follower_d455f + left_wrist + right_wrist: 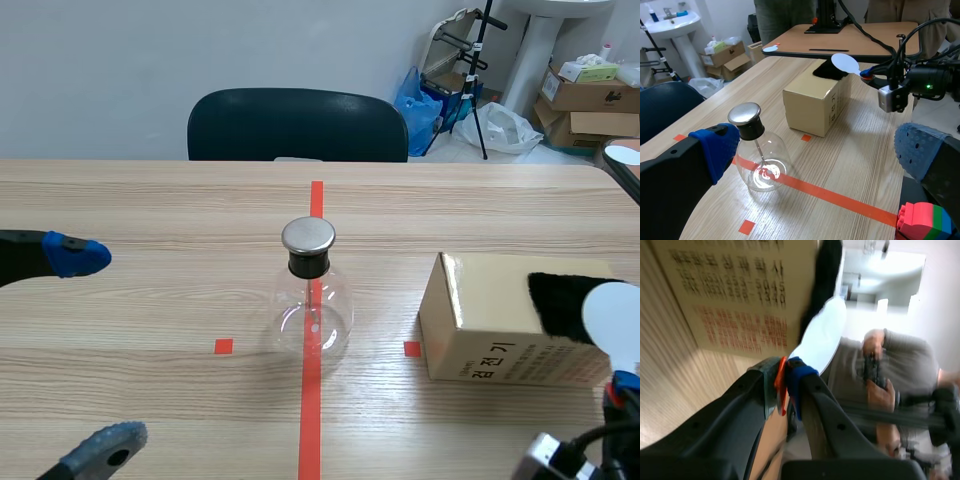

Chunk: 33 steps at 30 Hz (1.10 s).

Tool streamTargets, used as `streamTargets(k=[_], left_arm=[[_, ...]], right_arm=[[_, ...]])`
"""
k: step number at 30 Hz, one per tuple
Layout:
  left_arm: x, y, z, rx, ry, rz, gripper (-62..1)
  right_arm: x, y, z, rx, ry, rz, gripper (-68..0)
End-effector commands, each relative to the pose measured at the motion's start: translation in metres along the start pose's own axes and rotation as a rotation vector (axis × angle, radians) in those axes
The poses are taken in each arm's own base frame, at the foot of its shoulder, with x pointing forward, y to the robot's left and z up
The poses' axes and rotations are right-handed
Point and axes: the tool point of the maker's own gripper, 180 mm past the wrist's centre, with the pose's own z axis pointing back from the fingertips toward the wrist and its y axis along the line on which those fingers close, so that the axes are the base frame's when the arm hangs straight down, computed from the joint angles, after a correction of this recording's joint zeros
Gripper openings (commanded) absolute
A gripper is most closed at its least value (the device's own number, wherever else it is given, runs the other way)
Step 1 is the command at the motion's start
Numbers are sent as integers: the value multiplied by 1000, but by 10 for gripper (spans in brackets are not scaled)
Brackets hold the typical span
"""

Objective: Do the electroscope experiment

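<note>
Electroscope (312,300): glass flask upright on the red tape line (310,420), steel cap (308,236) on top, long axis vertical.
Left gripper (97,348): left of the electroscope and apart from it, fingers spread wide with nothing between them.
Right gripper (786,387): right of the electroscope, pinching the white paddle (612,320) by its orange handle.
Paddle axis: roughly level, with the disc end away from the gripper, at the black cloth (558,298) on the box (500,345).

Bright even rm light; glare on flask (762,160), soft shadows on table (150,200).

Light wood-grain tabletop (150,200), glass electroscope flask (312,318) with metal cap standing at centre on the orange-red tape line, cardboard box (480,300) at right.
</note>
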Motion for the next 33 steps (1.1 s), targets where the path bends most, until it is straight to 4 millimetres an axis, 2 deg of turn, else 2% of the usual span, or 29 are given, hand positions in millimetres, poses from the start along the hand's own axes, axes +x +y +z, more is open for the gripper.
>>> streamTargets(k=[1, 2, 5, 6, 9, 10, 13, 14, 16, 18, 19, 20, 22, 24, 26, 27, 29, 31, 32, 33], left_arm=[[4, 0, -1, 7, -23, 10, 14], [4, 0, -1, 6, -23, 10, 14], [4, 0, -1, 6, -23, 10, 14], [4, 0, -1, 6, -23, 10, 14], [4, 0, -1, 6, -23, 10, 14], [4, 0, -1, 6, -23, 10, 14], [4, 0, -1, 6, -23, 10, 14], [4, 0, -1, 6, -23, 10, 14], [4, 0, -1, 6, -23, 10, 14], [4, 0, -1, 7, -24, 11, 14], [4, 0, -1, 7, -24, 11, 14], [4, 0, -1, 7, -24, 11, 14], [4, 0, -1, 7, -25, 11, 14], [5, 1, -1, 9, -27, 13, 14], [5, 1, -1, 9, -28, 13, 14], [5, 1, -1, 10, -30, 15, 14], [6, 1, -1, 12, -33, 17, 14], [6, 2, -1, 14, -34, 18, 14], [6, 2, -1, 14, -34, 18, 14], [6, 2, -1, 13, -34, 18, 14]], right_arm=[[17, -4, -2, -8, -102, 5, -665], [13, -6, -3, -18, -73, -4, -665], [-23, -4, 3, -12, 142, -23, -666], [-23, 2, 4, 17, 138, -27, -666], [15, 5, 0, 38, -62, -25, -666], [16, 4, 0, 30, -60, -32, -666], [-21, 2, 4, 16, 148, -29, -666], [-24, 5, 5, 36, 163, -31, -666], [-9, 7, 2, 47, 74, -19, -666], [9, -2, -3, 13, -19, -13, -666], [7, -10, -4, -19, -5, -9, -666], [-2, -17, -4, -49, 52, -7, -666], [-19, -19, 0, -56, 144, -6, -666], [-14, -16, -1, -36, 109, 4, -666], [8, -16, -3, -33, -3, 5, -666], [13, -18, -4, -45, -20, 6, -666], [-3, -23, -3, -66, 77, 4, -666], [-22, -18, 1, -41, 180, -2, -666], [-20, -12, 1, -8, 167, -2, -666], [-9, -8, 0, 15, 109, 3, -666]])
